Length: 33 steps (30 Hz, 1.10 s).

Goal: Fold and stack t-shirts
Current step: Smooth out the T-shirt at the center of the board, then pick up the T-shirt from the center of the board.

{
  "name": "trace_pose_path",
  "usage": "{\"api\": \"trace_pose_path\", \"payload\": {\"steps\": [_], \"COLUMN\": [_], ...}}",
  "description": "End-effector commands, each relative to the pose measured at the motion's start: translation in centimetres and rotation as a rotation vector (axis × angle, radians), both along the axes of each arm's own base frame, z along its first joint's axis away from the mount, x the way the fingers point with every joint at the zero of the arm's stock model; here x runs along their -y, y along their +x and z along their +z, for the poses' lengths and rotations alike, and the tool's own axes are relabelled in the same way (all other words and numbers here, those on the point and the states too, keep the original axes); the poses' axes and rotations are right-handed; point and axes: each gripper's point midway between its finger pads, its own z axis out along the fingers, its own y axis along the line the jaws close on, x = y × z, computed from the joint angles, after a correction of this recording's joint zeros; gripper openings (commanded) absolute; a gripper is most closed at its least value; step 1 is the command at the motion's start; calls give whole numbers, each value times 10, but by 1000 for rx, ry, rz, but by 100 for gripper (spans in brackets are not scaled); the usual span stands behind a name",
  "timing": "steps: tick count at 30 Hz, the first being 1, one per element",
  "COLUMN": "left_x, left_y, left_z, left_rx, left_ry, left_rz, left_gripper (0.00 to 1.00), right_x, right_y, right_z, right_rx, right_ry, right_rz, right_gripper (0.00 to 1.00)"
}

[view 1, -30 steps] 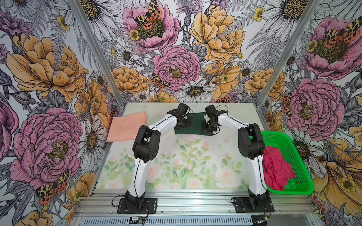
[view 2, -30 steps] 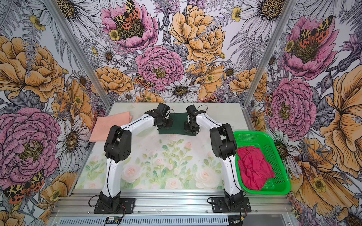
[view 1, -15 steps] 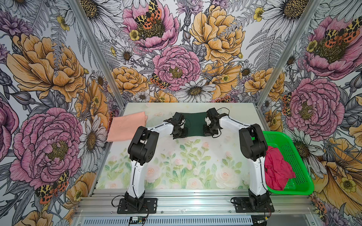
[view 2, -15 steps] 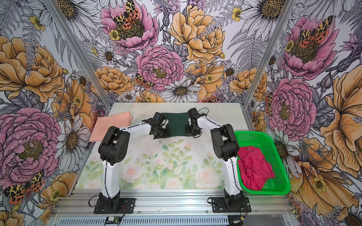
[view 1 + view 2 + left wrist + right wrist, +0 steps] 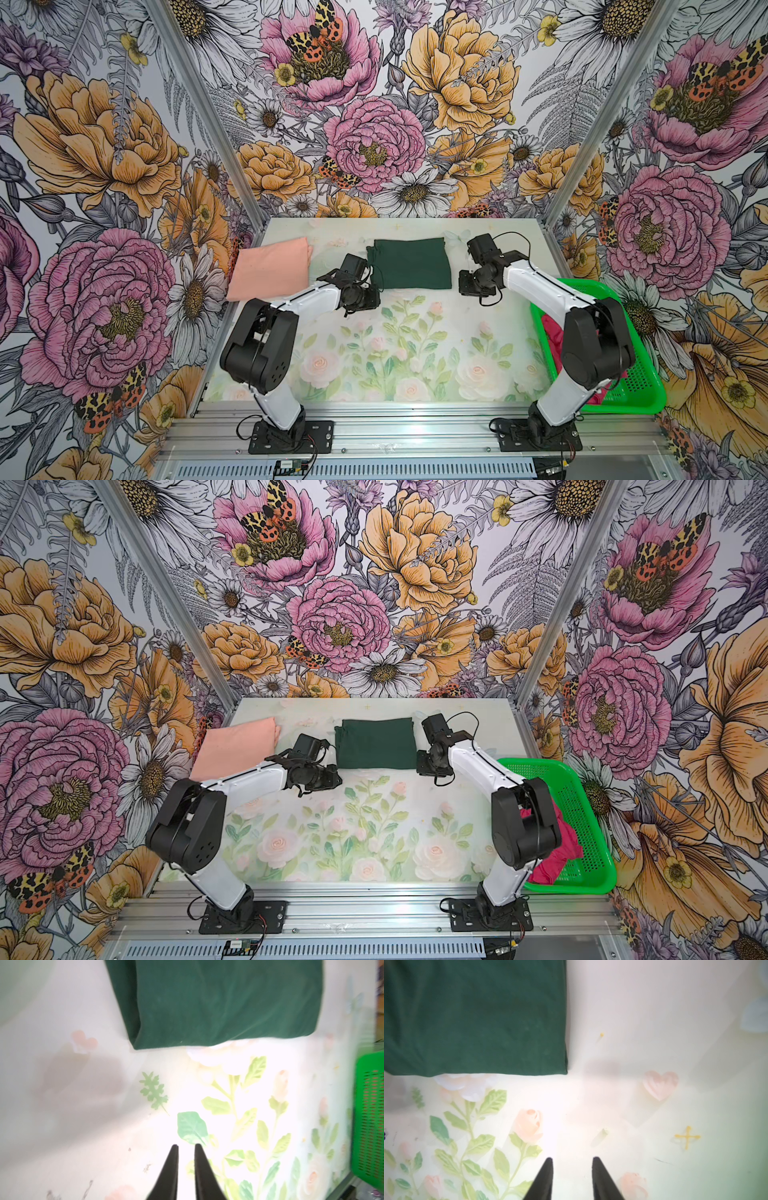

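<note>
The dark green t-shirt (image 5: 409,262) (image 5: 375,742) lies folded in a flat rectangle at the back middle of the table. The left wrist view shows a near corner of the green t-shirt (image 5: 228,1001), and the right wrist view shows the other near corner of the green t-shirt (image 5: 473,1018). The peach t-shirt (image 5: 272,268) (image 5: 237,748) lies folded at the back left. A crumpled crimson t-shirt (image 5: 557,854) sits in the basket. My left gripper (image 5: 185,1145) (image 5: 370,297) hovers just off the green shirt's near left corner, slightly open and empty. My right gripper (image 5: 571,1158) (image 5: 469,284) hovers off its near right corner, open wider and empty.
A bright green perforated basket (image 5: 631,374) (image 5: 582,796) stands along the table's right edge, partly behind my right arm. Metal frame posts and flowered walls close in the back and both sides. The table top (image 5: 395,353) carries a printed rose pattern.
Both grippers have opened and let go of the green shirt. They have drawn back off its near corners, the left one leftward and the right one rightward. The shirt now lies flat.
</note>
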Motion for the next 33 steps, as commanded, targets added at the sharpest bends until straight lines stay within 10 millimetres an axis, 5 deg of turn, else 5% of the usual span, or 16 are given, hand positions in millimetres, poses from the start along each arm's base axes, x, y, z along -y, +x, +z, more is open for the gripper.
{"api": "trace_pose_path", "payload": {"steps": [1,3,11,13,22,33], "left_x": [-11,-24,-46,-39,-26,29], "left_y": [36,42,81,92,119,102], "left_z": [78,69,-29,-52,-96,-143], "left_rx": [210,131,-100,-162,-280,-454], "left_ry": [-330,-374,-337,-345,-240,-179], "left_rz": [164,194,269,246,171,4], "left_gripper": [99,99,99,99,99,91], "right_x": [2,8,30,34,53,57], "right_y": [0,-9,-37,-41,-52,-50], "right_z": [73,95,131,138,151,146], "right_rx": [247,305,423,445,500,488], "right_ry": [73,91,109,108,63,40], "right_rz": [-21,-41,-98,-105,-158,-166], "right_gripper": [86,97,99,99,99,99]}}
